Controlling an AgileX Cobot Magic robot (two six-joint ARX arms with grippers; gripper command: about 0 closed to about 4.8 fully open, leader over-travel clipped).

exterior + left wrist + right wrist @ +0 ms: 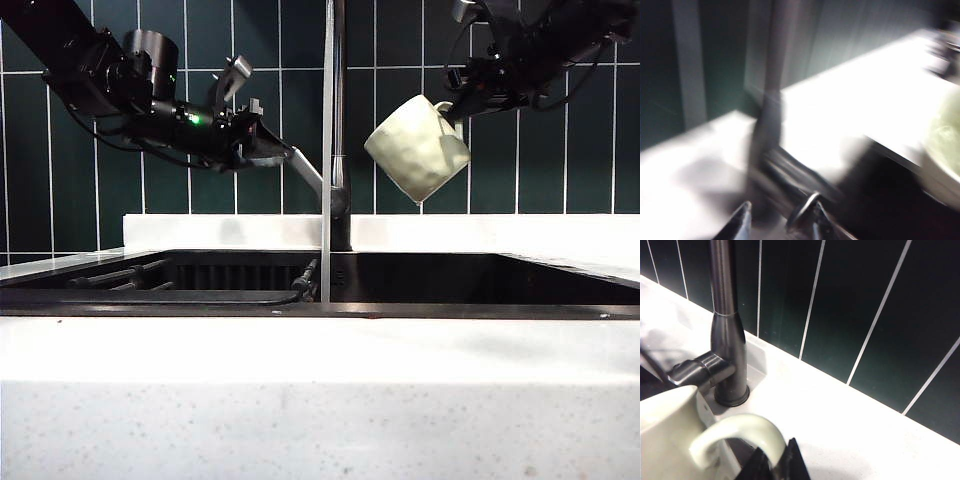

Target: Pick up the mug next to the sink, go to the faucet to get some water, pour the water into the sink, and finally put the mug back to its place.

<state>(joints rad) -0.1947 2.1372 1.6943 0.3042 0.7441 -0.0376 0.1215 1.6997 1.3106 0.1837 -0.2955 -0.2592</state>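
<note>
- Right claw (455, 100) up at the right of the exterior view, pinching the mug (418, 147) by its loop handle; in the right wrist view the claw (774, 462) has its tips pressed onto the handle.
- Mug hangs in the air over the sink (470, 280), just right of the faucet (334, 120) pipe, clear of the pipe as far as I can tell. It is tilted, mouth turned toward the upper left. Likely reason: held close to the faucet so water can reach it. A stream runs down into the sink just left of the pipe, clear of the mug; cannot tell whether the mug holds water.
- Left claw (262, 140) at the left of the exterior view, right by the faucet's grey lever where it slopes up from the pipe. Left wrist view is badly blurred, yet two fingertips (742, 220) show spread with a gap between them, the claw (777, 222) gripping nothing that I can see. Cannot tell whether they touch the lever.
- My reading: the left arm tends the lever while the right parks the mug, so this is the water-getting step. Pouring and the return to the worktop (320, 390) are not yet done.
- Risk: a handle-only pinch lets a filled mug swing or tip.
</note>
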